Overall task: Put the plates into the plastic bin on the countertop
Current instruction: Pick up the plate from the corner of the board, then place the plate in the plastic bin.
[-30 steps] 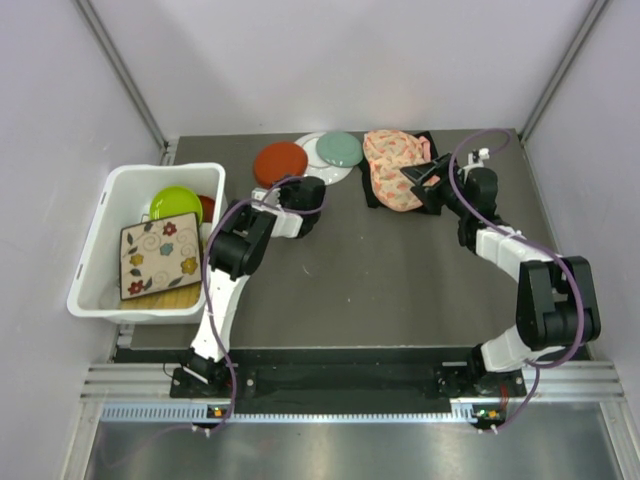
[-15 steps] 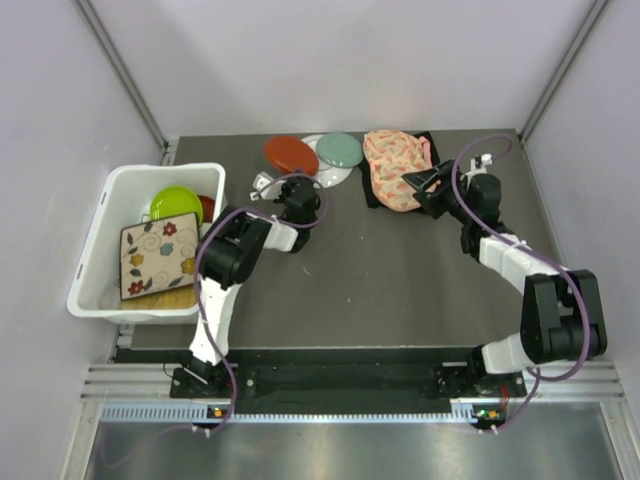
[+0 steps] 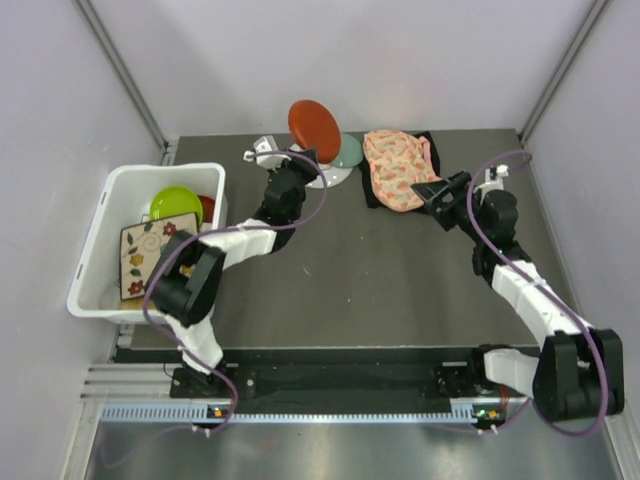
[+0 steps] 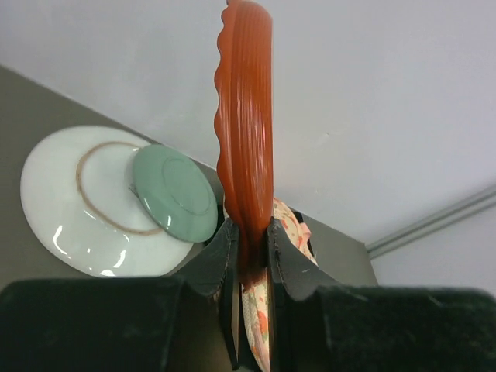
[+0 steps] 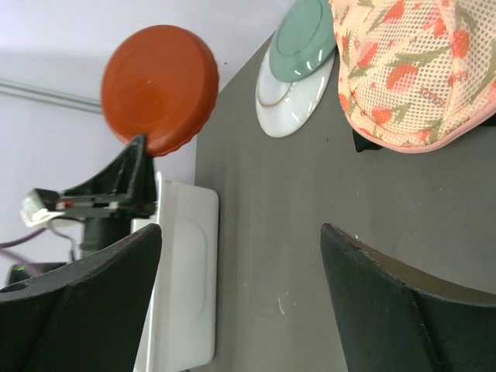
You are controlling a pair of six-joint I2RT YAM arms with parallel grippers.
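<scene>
My left gripper (image 3: 300, 157) is shut on the rim of a red round plate (image 3: 313, 129) and holds it raised on edge above the back of the countertop (image 3: 380, 270); the wrist view shows the plate (image 4: 246, 147) edge-on between my fingers. A pale green plate (image 3: 347, 151) lies on a white plate (image 3: 325, 174) just behind. The white plastic bin (image 3: 100, 235) at the left holds a lime plate (image 3: 175, 203), a floral square plate (image 3: 145, 258) and others. My right gripper (image 3: 432, 192) is open and empty beside the pink floral fabric (image 3: 396, 168).
A black cloth (image 3: 426, 143) lies under the pink fabric at the back. Pale walls close in the back and both sides. The right wrist view shows the bin's side wall (image 5: 184, 279) and the left gripper with the red plate (image 5: 160, 89).
My left gripper has lifted the red plate off the countertop, tipped it on edge and raised it toward the back. My right arm has drawn back slightly to the right.
</scene>
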